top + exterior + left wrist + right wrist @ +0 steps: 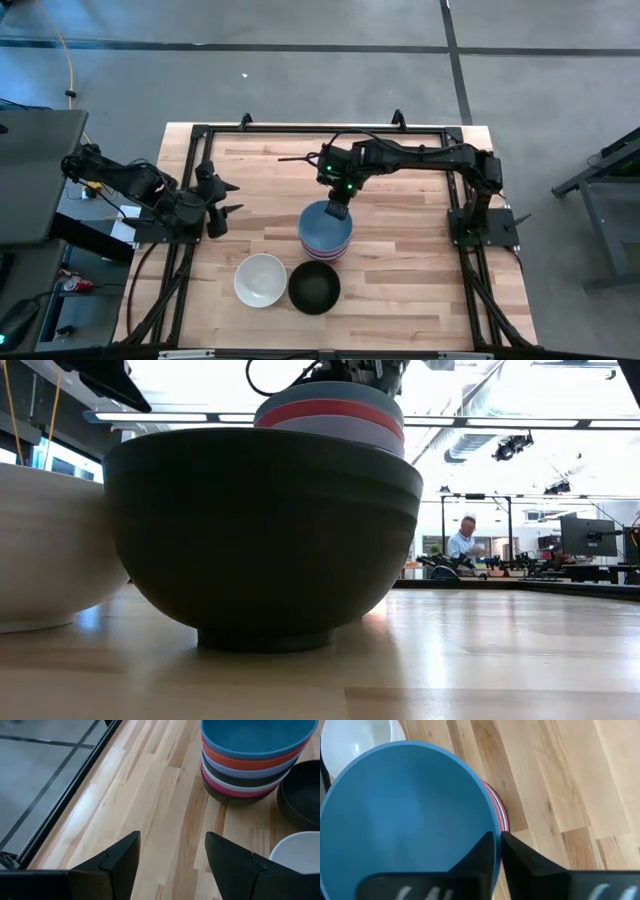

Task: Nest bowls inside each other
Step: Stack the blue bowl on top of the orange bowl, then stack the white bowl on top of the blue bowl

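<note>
A stack of several nested bowls (pixel 326 238) stands mid-table, with the blue bowl (pixel 405 815) on top and red, black, lavender, white and magenta rims below it (pixel 245 775). My right gripper (pixel 338 209) is over the stack's far side, shut on the blue bowl. A single white bowl (pixel 260 280) and a single black bowl (pixel 314 287) stand upright on their feet near the table's near edge. The black bowl (pixel 262 530) fills the low view. My left gripper (pixel 230 198) waits open at the table's left side, touching nothing. My right gripper pinches the blue bowl's rim (pixel 492 827) on its far side, one finger (pixel 480 855) inside the bowl and one (pixel 520 857) outside. The fingers come from above, pointing down. The blue bowl sits level in the top of the stack.
The black frame rail (pixel 65 805) runs along the table's left edge, with floor beyond it. Bare wood lies to the right of the stack (pixel 410 250) and between the left gripper and the bowls. A person (pixel 463 540) sits far off in the room.
</note>
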You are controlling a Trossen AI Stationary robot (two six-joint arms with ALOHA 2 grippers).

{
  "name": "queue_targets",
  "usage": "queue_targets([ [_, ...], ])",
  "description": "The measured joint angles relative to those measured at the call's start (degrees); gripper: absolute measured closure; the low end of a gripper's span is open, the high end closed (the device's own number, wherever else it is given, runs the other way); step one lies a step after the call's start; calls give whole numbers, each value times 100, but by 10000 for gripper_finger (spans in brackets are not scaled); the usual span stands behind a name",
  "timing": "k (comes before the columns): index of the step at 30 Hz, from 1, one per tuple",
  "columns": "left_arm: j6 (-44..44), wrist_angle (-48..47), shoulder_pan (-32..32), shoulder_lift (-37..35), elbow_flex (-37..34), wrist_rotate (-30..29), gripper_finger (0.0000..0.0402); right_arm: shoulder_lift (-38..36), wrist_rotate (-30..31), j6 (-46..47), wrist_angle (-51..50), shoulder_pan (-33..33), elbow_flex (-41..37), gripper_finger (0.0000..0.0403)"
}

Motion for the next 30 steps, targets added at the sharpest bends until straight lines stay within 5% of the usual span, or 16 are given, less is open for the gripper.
queue_targets([
  [11, 75, 129, 2, -71, 0, 410, 190, -101, 2, -229, 8, 7, 0, 269],
  [20, -89, 336, 2, -29, -147, 1595, 190, -1023, 299, -719, 121, 45, 2, 261],
  [30, -1125, 1445, -2, 298, -1464, 2416, 190, -2118, 354, -1597, 528, 648, 2, 261],
])
